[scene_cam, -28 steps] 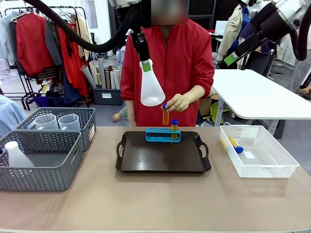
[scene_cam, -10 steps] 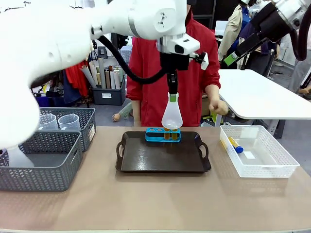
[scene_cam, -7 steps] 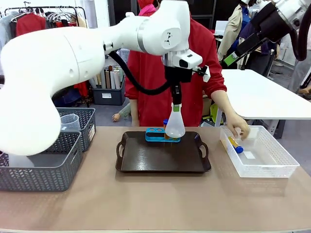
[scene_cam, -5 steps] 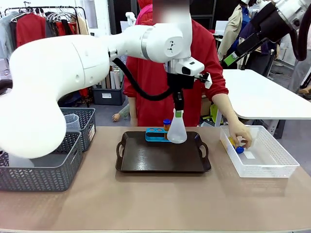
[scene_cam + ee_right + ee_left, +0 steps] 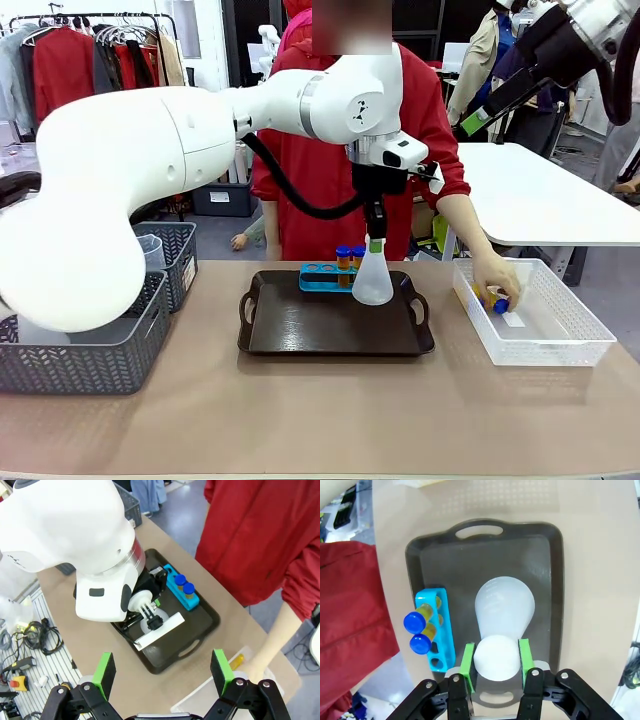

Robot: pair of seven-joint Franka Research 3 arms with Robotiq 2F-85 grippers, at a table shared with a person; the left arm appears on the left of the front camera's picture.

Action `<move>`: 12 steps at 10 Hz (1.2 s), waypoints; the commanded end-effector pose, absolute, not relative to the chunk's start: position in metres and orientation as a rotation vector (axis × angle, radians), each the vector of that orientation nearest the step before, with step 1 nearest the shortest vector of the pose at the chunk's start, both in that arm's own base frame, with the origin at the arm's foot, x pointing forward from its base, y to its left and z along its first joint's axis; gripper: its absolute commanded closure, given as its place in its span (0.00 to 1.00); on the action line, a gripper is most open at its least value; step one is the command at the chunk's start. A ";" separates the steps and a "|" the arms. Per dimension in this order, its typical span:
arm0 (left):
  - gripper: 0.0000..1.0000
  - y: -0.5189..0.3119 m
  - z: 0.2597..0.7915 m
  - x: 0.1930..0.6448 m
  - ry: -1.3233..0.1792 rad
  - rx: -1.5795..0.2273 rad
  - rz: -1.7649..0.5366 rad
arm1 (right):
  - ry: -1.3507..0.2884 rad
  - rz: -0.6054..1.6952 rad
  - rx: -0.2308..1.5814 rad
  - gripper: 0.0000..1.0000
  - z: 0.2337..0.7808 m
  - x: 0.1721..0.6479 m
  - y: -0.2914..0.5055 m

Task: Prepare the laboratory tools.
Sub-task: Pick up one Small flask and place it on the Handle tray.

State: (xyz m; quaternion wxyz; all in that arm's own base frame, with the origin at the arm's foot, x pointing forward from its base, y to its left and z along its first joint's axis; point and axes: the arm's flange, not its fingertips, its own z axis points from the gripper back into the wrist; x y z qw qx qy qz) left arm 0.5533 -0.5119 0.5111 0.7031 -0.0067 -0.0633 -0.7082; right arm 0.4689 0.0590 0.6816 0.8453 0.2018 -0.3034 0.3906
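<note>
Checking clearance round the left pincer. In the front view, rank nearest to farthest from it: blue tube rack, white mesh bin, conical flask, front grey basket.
1. Conical flask, gripped at its neck by the left pincer.
2. Blue tube rack, just to its left on the tray.
3. White mesh bin, off to the right.
4. Front grey basket, at the far left.

The flask [image 5: 372, 283] hides the right end of the rack [image 5: 318, 277]; whether its base touches the tray [image 5: 300, 330] is unclear. A hand [image 5: 490, 283] covers most of a tube [image 5: 501, 305] in the bin [image 5: 560, 350]. The left arm [image 5: 150, 160] blocks much of the far basket [image 5: 180, 260].
</note>
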 end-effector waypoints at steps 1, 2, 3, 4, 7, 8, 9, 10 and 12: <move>1.00 -0.512 0.511 0.553 -0.141 -0.017 -1.576 | -0.645 0.821 0.436 0.00 0.682 0.468 0.059; 1.00 -0.504 0.509 0.552 -0.127 0.031 -1.598 | -0.645 0.821 0.436 0.00 0.682 0.468 0.059; 1.00 -0.506 0.498 0.554 -0.121 0.019 -1.603 | -0.645 0.821 0.436 0.00 0.682 0.468 0.059; 1.00 -0.508 0.490 0.557 -0.131 0.027 -1.602 | -0.645 0.821 0.436 0.00 0.682 0.468 0.059; 1.00 -0.511 0.471 0.565 -0.150 0.008 -1.581 | -0.645 0.821 0.436 0.00 0.682 0.468 0.059; 1.00 -0.511 0.464 0.566 -0.144 0.002 -1.573 | -0.645 0.821 0.436 0.00 0.682 0.468 0.059; 1.00 -0.509 0.458 0.567 -0.150 0.002 -1.568 | -0.645 0.821 0.436 0.00 0.682 0.468 0.059; 1.00 -0.509 0.452 0.567 -0.141 -0.010 -1.557 | -0.645 0.821 0.436 0.00 0.682 0.468 0.059; 1.00 -0.508 0.441 0.568 -0.125 -0.015 -1.555 | -0.645 0.821 0.436 0.00 0.682 0.468 0.059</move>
